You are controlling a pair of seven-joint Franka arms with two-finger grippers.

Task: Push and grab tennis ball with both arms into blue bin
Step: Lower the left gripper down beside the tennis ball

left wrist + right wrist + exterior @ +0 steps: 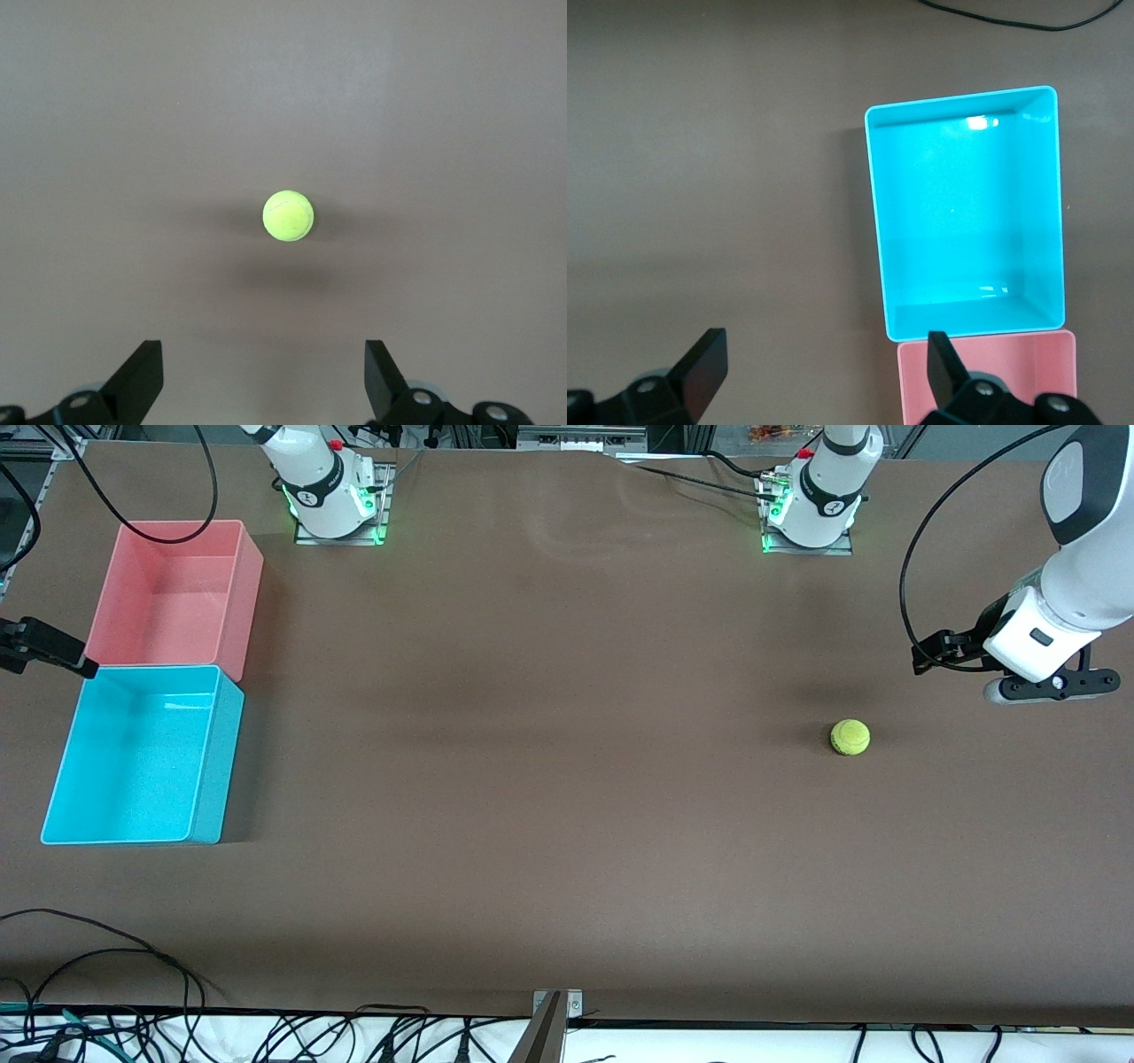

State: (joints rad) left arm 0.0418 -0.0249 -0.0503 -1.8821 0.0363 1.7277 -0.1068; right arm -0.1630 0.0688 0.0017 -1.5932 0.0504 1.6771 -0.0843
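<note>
Tennis ball (850, 737) sits untouched on the counter (549, 779) toward our left arm's end, well apart from the blue bin (205, 779). Left claw (264, 381) hovers spread over the counter near it; right claw (819, 376), spread too, waits by the bin. Next, we judge, comes a push binward.

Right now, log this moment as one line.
tennis ball: on table, untouched | left pincer: open, above ball | right pincer: open, by blue bin | bin: empty
</note>
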